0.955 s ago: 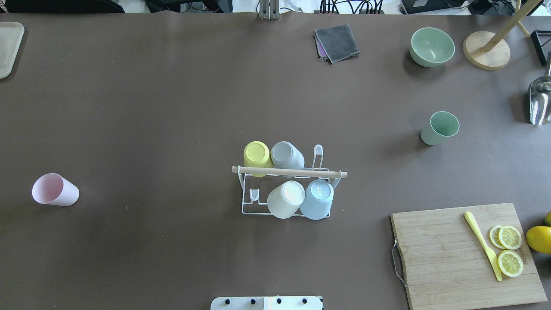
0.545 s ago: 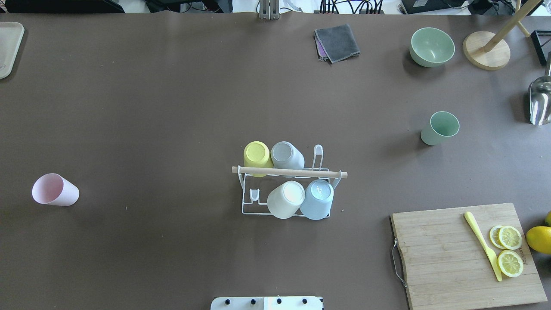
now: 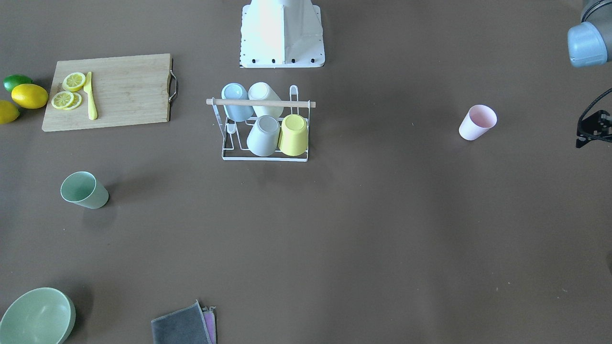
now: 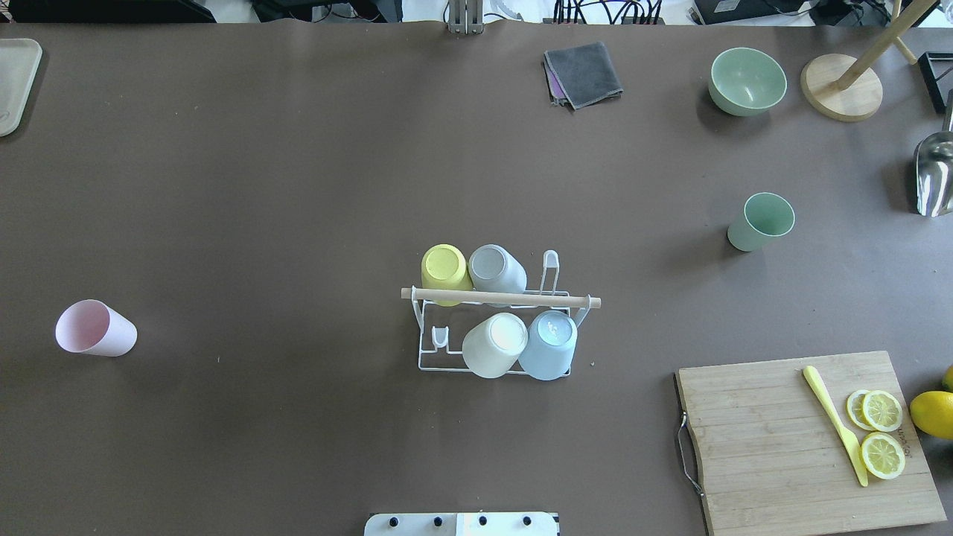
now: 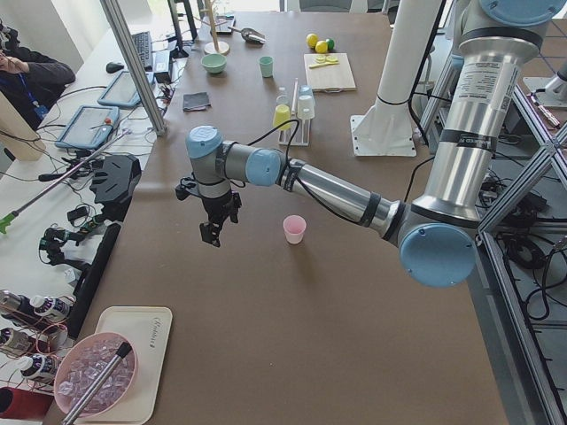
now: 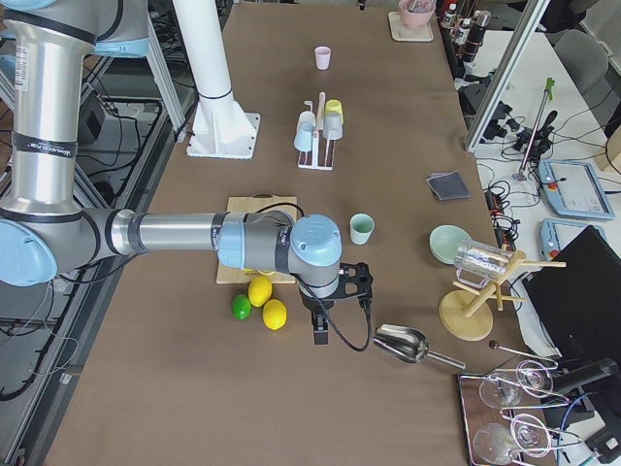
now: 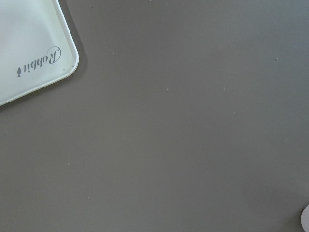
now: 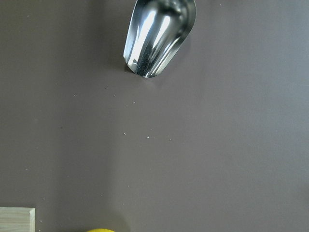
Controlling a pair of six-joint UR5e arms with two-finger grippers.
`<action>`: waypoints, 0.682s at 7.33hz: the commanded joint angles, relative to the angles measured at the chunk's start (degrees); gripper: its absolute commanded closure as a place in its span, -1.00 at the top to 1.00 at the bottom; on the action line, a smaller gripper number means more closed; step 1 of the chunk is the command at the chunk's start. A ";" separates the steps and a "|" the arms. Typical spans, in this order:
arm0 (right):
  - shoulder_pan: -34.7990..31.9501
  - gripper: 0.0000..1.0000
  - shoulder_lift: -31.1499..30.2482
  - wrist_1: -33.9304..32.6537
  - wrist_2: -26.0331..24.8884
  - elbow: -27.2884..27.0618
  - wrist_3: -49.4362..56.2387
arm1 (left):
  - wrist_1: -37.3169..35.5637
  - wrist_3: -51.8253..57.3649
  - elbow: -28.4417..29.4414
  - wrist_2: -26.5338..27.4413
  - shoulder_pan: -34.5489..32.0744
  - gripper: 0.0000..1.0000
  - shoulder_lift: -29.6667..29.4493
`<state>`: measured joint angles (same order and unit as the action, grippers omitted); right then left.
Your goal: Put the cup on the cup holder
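The white wire cup holder (image 4: 499, 298) with a wooden rod handle stands mid-table, also in the front view (image 3: 260, 102). It holds several upturned cups. A pink cup (image 4: 95, 328) stands alone at the left. A green cup (image 4: 760, 221) stands alone at the right. My left gripper (image 5: 211, 237) hangs above the table beyond the pink cup (image 5: 294, 228). My right gripper (image 6: 319, 336) hangs near the lemons, past the green cup (image 6: 361, 228). The left gripper is open; I cannot tell whether the right one is open or shut. Neither wrist view shows fingers.
A wooden cutting board (image 4: 767, 447) with lemon slices and a yellow knife lies front right, lemons (image 4: 932, 413) beside it. A metal scoop (image 8: 159, 36), green bowl (image 4: 747, 80), wooden stand (image 4: 841, 88) and grey cloth (image 4: 583, 73) sit at the back. A white tray (image 7: 29, 48) lies far left.
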<state>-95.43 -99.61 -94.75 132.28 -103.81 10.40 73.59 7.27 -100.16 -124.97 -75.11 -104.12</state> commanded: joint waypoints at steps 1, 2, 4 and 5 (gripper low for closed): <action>0.07 1.00 0.12 -0.08 -0.09 0.01 0.67 | -6.42 0.11 -0.29 4.29 5.30 0.97 -3.45; 0.07 1.00 0.12 -0.09 -0.09 0.01 0.59 | -9.49 0.11 -0.38 4.90 6.20 0.97 -5.02; 0.68 1.00 0.30 -0.17 0.08 -0.08 0.76 | -17.48 0.11 -0.03 7.53 12.51 0.97 -9.41; 0.69 1.00 0.30 -0.17 0.35 -0.08 1.20 | -19.34 0.11 -0.03 9.72 14.36 0.97 -10.30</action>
<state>-94.94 -99.35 -94.91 132.35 -103.85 11.19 57.60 7.38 -100.26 -117.80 -63.71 -112.70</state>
